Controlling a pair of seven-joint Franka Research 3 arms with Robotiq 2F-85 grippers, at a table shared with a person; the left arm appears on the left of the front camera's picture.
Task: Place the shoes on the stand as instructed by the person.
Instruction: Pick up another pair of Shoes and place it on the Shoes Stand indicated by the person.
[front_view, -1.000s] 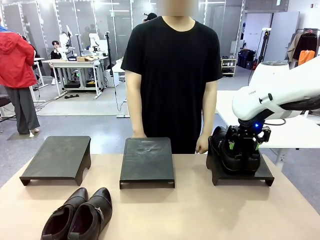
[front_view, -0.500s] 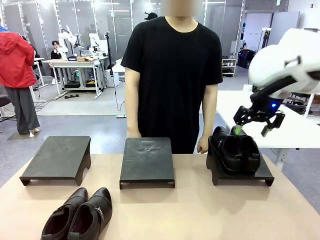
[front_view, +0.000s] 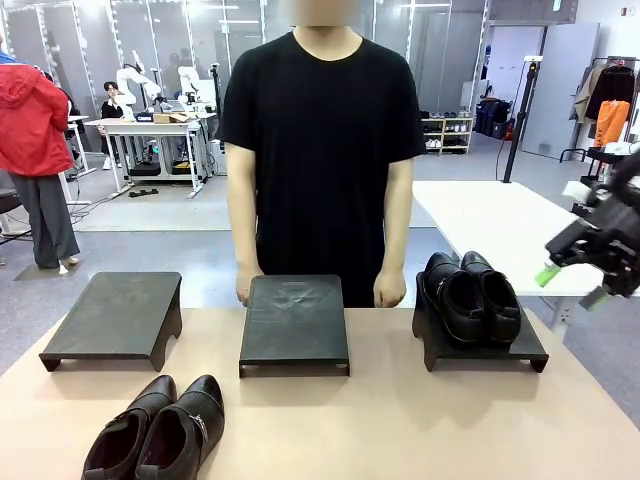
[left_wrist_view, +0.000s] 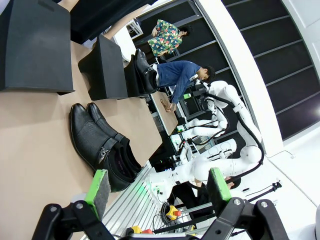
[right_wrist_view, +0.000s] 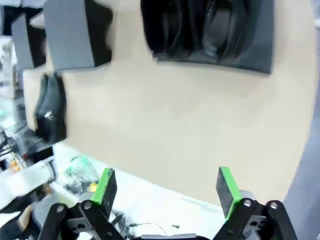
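Plain shoes (front_view: 472, 297) sit alone on the right stand (front_view: 535, 352); my right tool (front_view: 572, 287) has withdrawn, released. Buckle pair (front_view: 158, 432) remains.

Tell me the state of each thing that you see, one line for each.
plain shoes, side by side on the right stand
buckle shoes, side by side on the table
left stand, bare
middle stand, bare
left fingers, open, empty
right fingers, open, empty
person, standing, hands at the table edge
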